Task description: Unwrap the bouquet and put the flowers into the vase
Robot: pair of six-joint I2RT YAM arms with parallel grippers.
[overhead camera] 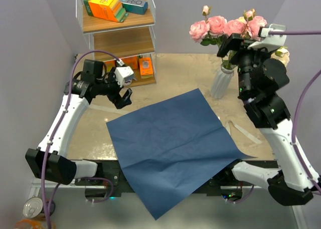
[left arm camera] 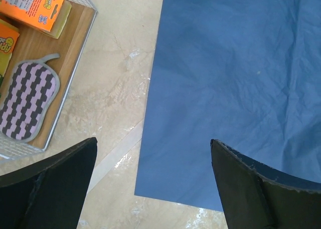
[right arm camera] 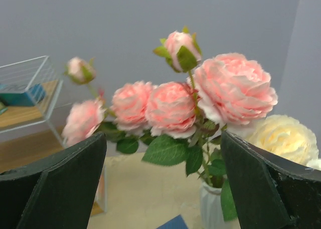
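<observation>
Jaws of the right gripper stand wide and empty just beside the pink and cream artificial roses, which sit in the tall white ribbed vase. Better to retreat straight back, slowly, without snagging them.

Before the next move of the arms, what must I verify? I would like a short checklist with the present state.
1. Flowers in the vase: ok.
2. Vase upright: ok.
3. Left end effector open, empty: ok.
4. Right end effector open, empty: ok.
5. Right end effector clear of the flowers: cannot tell.
6. Blue paper wholly on the table: not ok, one corner overhangs the near edge.
</observation>
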